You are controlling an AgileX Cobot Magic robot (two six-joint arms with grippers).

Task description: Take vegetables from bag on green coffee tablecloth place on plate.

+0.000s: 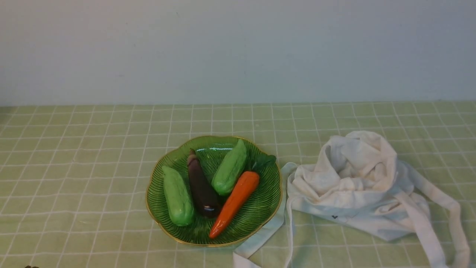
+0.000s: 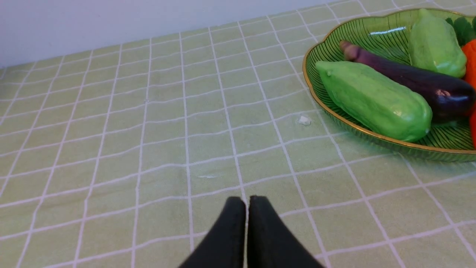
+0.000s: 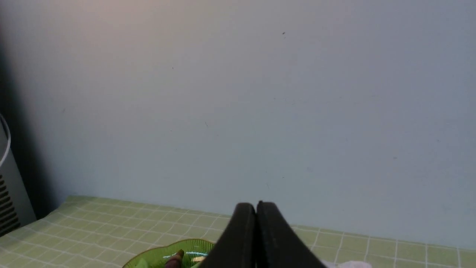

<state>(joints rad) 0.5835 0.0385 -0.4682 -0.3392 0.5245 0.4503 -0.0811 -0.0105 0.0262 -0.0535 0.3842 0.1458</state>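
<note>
The dark green plate [image 1: 260, 214] sits mid-table on the green tablecloth [image 1: 74, 167]. In it lie two pale green gourds [image 1: 177, 195] [image 1: 230, 167], a purple eggplant [image 1: 200, 186] and an orange carrot [image 1: 235, 201]. The white bag [image 1: 357, 182] lies crumpled to the plate's right, straps trailing forward. Neither gripper shows in the front view. My left gripper [image 2: 247, 201] is shut and empty, low over bare cloth, apart from the plate [image 2: 316, 96]. My right gripper [image 3: 256, 205] is shut and empty, raised, facing the wall, with the plate's edge [image 3: 156, 257] below it.
A pale wall stands behind the table. A small white scrap [image 2: 304, 120] lies on the cloth near the plate's rim. A grey appliance edge [image 3: 5, 201] shows beyond the table's far corner in the right wrist view.
</note>
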